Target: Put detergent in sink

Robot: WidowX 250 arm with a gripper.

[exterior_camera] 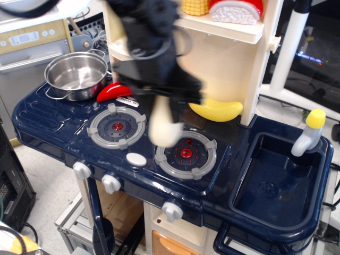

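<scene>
My gripper is motion-blurred, clamped on the detergent w/ the bottle hanging base-down in the air, off the counter. It's over the gap btwn the left burner and the right burner (nearer the right one). Sink sits well apart, far right, below the faucet. Steel pot at back left; banana partly hidden behind me.

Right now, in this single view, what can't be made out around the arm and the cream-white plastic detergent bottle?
- Gripper: motion-blurred; jaw state unreadable.
- Cream-white plastic detergent bottle: blurred, top hidden by the gripper.
- Yellow toy banana: left end covered by the arm.
</scene>
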